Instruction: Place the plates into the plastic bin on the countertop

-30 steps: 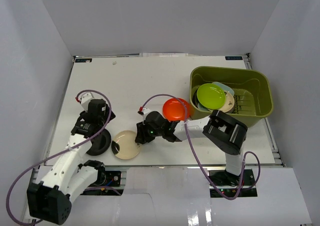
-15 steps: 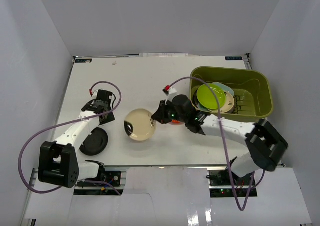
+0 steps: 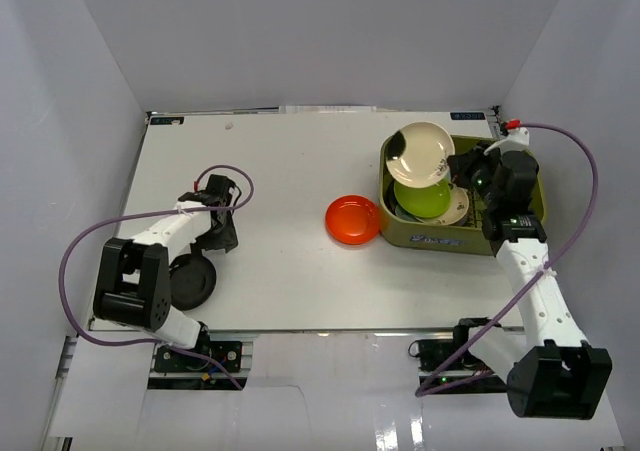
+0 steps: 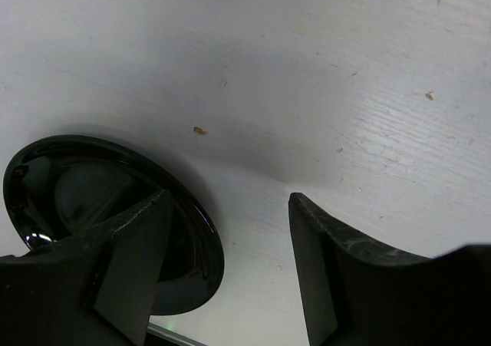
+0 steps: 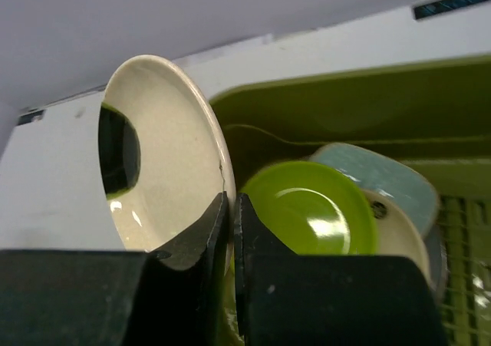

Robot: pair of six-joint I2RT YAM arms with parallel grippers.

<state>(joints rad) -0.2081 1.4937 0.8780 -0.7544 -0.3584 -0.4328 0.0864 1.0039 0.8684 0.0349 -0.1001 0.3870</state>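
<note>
My right gripper [image 3: 455,167] is shut on the rim of a cream plate [image 3: 420,154] and holds it tilted over the left end of the olive-green plastic bin [image 3: 520,233]; the same cream plate [image 5: 165,154] fills the left of the right wrist view. In the bin lie a lime green plate [image 3: 420,197], a pale teal plate [image 5: 383,181] and another cream plate [image 5: 403,235]. An orange-red plate [image 3: 353,219] lies on the countertop [image 3: 290,161] beside the bin. My left gripper [image 3: 222,233] is open and empty, just above a black plate [image 3: 192,281], which also shows in the left wrist view [image 4: 84,185].
Pale grey walls enclose the countertop on three sides. The purple cables of both arms loop over the table, the left one [image 3: 100,241] near the black plate. The bin's right part shows a ribbed floor [image 3: 500,196].
My right gripper has carried the cream plate from the middle of the table up and right, over the bin. My left gripper has moved down, toward the black plate.
</note>
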